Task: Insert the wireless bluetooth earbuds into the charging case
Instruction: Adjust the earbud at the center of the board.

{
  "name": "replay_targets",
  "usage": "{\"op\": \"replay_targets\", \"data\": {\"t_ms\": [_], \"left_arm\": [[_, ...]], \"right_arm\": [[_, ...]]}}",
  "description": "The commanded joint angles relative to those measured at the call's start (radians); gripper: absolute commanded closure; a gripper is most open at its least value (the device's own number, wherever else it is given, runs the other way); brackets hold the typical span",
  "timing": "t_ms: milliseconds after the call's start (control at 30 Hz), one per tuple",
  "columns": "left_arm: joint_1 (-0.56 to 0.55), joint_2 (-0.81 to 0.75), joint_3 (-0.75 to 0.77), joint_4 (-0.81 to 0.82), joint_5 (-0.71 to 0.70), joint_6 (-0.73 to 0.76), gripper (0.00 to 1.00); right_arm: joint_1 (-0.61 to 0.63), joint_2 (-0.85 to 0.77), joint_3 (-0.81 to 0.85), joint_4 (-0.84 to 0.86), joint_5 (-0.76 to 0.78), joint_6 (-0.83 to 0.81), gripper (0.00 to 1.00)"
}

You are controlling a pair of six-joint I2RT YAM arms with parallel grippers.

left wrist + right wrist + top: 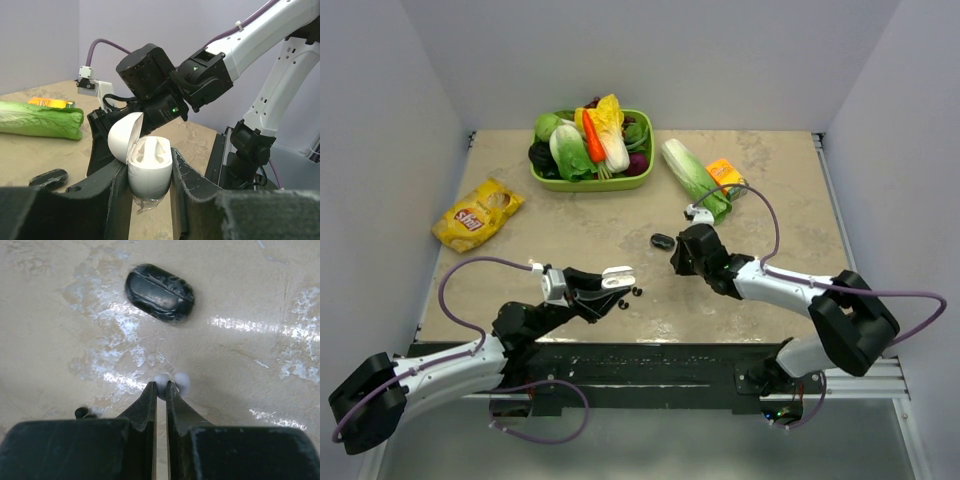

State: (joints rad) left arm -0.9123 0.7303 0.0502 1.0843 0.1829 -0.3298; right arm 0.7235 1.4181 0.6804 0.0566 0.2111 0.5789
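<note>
My left gripper [148, 166] clamps the open white case [150, 177]. My right gripper [161, 388] pinches a white earbud [160, 379], with the black case [160, 292] at twelve o'clock.

I get the white earbud [180, 383] only as a blur, half hidden between the fingertips of the right gripper [161, 386]; from above, the black earbuds [631, 293] are mere specks.

Robotics lab cell: white partition walls [380, 150], arms [775, 285] bolted to tabletop rail [650, 360].
</note>
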Motion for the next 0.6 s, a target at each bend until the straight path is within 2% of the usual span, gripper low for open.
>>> {"op": "replay_targets", "data": {"t_ms": [0,200,300,333,400,567], "left_arm": [[-0.005,0.012,-0.153,0.08,-0.023,0.011,1.0],[-0.005,0.014,-0.156,0.08,-0.033,0.011,1.0],[-0.005,0.015,-0.158,0.08,-0.034,0.012,1.0],[-0.005,0.017,-0.158,0.078,-0.034,0.012,1.0],[-0.005,0.015,-0.159,0.078,-0.036,0.012,1.0],[-0.005,0.035,-0.162,0.095,-0.036,0.011,1.0]], "right_arm": [[-0.022,0.063,0.027,-0.005,0.014,0.098,1.0],[-0.033,0.103,0.025,0.034,0.005,0.141,1.0],[-0.035,0.125,0.03,0.04,-0.033,0.111,0.8],[-0.035,0.12,0.025,0.051,-0.039,0.099,0.69],[-0.035,0.111,0.01,0.058,-0.047,0.09,0.61],[-0.035,0.061,-0.007,0.063,-0.055,0.062,0.5]]}}
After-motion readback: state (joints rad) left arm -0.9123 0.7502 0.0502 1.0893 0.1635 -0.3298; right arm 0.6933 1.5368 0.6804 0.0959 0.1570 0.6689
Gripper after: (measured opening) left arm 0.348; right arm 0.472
